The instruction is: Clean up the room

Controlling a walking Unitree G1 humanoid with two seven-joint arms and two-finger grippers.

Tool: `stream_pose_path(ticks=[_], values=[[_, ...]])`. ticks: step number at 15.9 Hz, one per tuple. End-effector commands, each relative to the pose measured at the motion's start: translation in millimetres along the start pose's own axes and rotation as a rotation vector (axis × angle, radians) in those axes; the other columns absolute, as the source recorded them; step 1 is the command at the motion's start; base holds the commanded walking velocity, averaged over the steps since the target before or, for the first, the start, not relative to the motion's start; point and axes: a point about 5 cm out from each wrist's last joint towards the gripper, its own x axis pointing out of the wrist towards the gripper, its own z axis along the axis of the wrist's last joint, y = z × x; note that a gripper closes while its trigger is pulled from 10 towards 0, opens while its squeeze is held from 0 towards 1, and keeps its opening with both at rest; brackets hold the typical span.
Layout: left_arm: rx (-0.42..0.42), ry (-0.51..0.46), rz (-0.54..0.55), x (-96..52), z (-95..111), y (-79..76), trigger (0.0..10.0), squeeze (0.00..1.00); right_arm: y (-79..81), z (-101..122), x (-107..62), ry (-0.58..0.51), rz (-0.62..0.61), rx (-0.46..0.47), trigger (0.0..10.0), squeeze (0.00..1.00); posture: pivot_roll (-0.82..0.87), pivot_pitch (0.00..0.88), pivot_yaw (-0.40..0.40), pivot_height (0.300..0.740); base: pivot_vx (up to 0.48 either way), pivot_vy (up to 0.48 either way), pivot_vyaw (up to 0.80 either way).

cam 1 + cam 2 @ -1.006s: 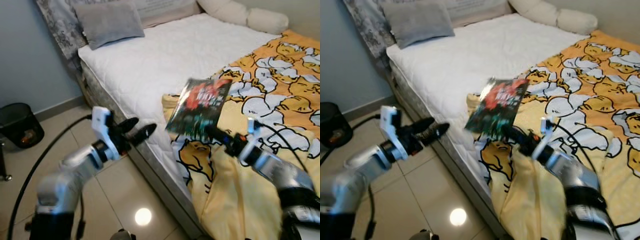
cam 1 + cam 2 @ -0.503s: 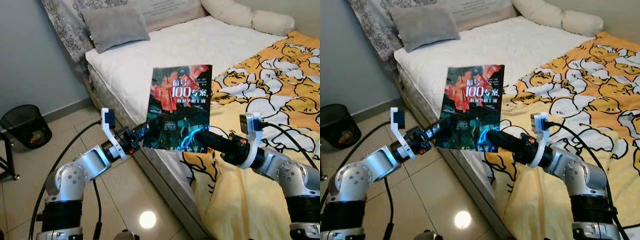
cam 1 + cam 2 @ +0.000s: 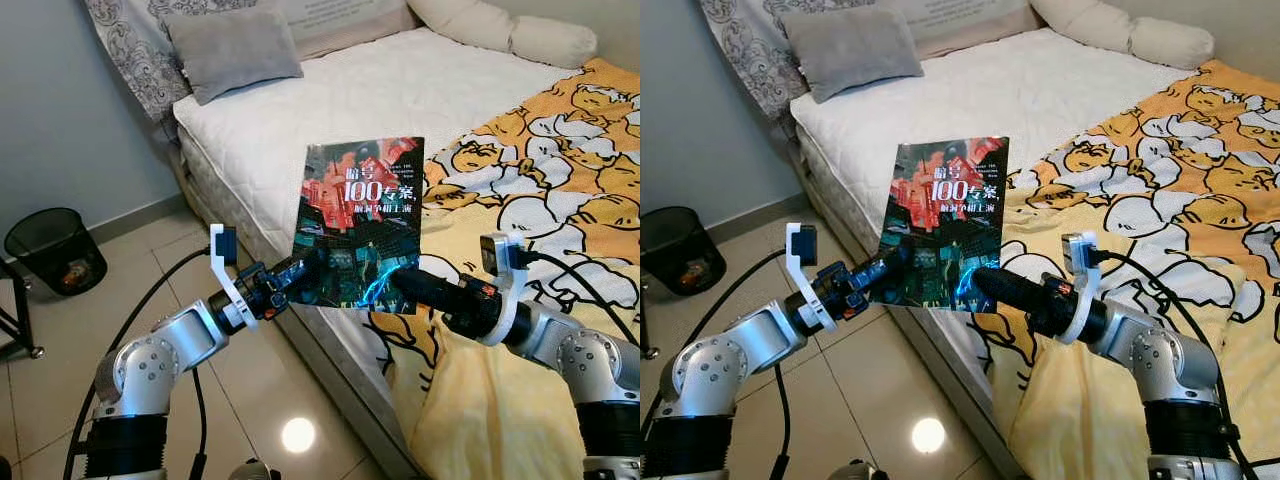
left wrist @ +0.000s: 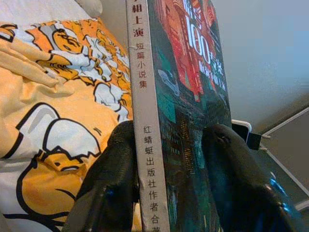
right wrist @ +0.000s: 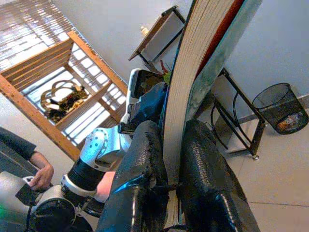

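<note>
Step in hand: mid-handover of a paperback book, judging by both grippers being on it at once. It's held upright in the air in front of the robot, above the near edge of the bed and the tiled floor, cover facing the head camera.

Left gripper: clamped on the book's lower left corner at the spine side; left wrist view shows one finger on the back and one on the cover. Right gripper: clamped on the lower right corner at the page edge; right wrist view shows both fingers pinching the page block.

Next move, my read: one gripper has to let go cleanly while the other keeps a firm pinch, then the book goes to wherever it's stored. No shelf is visible from the head views. Corner grip on a tall book means it could swing once one side releases.

Readable text: cover has "100" in large white print with Chinese characters around it, too small to read reliably. Spine in left wrist view reads 短篇小说集 and 红蜻蜓出版. Cover art is a dark teal and red cityscape.

Around: yellow duck-print blanket on the bed, grey pillow at the head, black mesh wastebasket by the wall. A person's hand shows in the right wrist view.
</note>
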Motion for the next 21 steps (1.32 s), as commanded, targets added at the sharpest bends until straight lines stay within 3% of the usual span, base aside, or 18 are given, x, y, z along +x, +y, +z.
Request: stream_pose_path(ticks=[1,5,6,7,8,10,11,12,14,16,17,18,20,21], values=[[0.009,-0.009,-0.032,0.8,2,-5.6,0.0,0.0,7.1,5,4.8,0.001,0.04,-0.037,0.0,0.0,0.02,0.0,0.089,0.74,0.0,0.0,0.0],[0.015,-0.004,-0.064,0.2,6,-9.7,0.0,0.0,5.6,4,8.0,0.004,0.029,-0.048,0.0,0.0,0.01,0.0,0.095,0.74,0.0,0.0,0.0],[0.018,-0.004,-0.066,-0.1,6,-10.3,0.0,0.0,6.0,3,8.9,0.006,0.028,-0.051,1.5,0.0,0.01,0.0,0.099,0.74,0.0,0.0,0.0],[0.029,-0.012,-0.071,-0.4,7,-11.8,0.0,0.0,5.3,4,9.4,0.004,0.011,-0.067,8.0,0.0,0.0,0.0,0.106,0.74,0.0,0.0,0.0],[0.031,-0.034,-0.06,-0.3,9,-12.0,0.0,0.0,2.0,4,7.7,-0.001,-0.031,-0.1,10.0,0.0,0.0,0.0,0.111,0.74,0.0,0.0,0.0],[0.025,-0.048,-0.054,0.1,9,-13.0,0.0,0.0,1.5,4,7.1,-0.003,-0.038,-0.1,10.0,0.02,0.0,0.0,0.109,0.74,0.0,0.0,0.0],[0.029,-0.05,-0.051,0.0,9,-14.0,0.0,0.0,1.5,4,6.7,-0.007,-0.04,-0.095,10.0,0.31,0.0,0.0,0.107,0.74,0.0,0.0,0.0],[0.039,-0.056,-0.048,-0.3,9,-16.4,0.0,0.0,1.2,4,5.5,-0.013,-0.049,-0.088,10.0,1.0,0.01,0.0,0.101,0.74,0.0,0.0,0.0],[0.111,-0.087,-0.006,-0.8,15,-19.9,0.0,0.0,-8.0,4,1.1,-0.036,-0.146,-0.098,10.0,1.0,0.02,0.0,0.089,0.74,0.0,0.0,0.0],[0.37,-0.125,0.193,-5.4,32,-16.7,0.0,0.0,-34.7,12,-11.9,-0.147,-0.477,-0.193,10.0,1.0,0.03,0.0,0.085,0.74,0.0,0.0,0.0],[0.559,-0.096,0.312,-9.0,39,-13.5,0.0,0.0,-42.5,15,-18.6,-0.17,-0.608,-0.244,10.0,1.0,0.02,0.0,0.086,0.74,0.0,0.0,0.0],[0.643,-0.072,0.349,-10.2,41,-13.1,0.0,0.0,-44.7,15,-20.7,-0.167,-0.65,-0.256,10.0,1.0,0.02,0.0,0.087,0.74,0.0,0.0,0.0],[0.746,-0.09,0.475,-14.4,45,-9.9,0.0,0.0,-50.1,18,-19.7,-0.261,-0.782,-0.278,10.0,1.0,0.0,0.0,0.088,0.74,0.0,0.0,0.0],[0.789,-0.066,0.533,-16.9,43,-5.9,0.0,0.0,-50.7,14,-15.7,-0.244,-0.806,-0.296,10.0,1.0,0.0,0.0,0.086,0.74,0.0,0.0,0.0]])
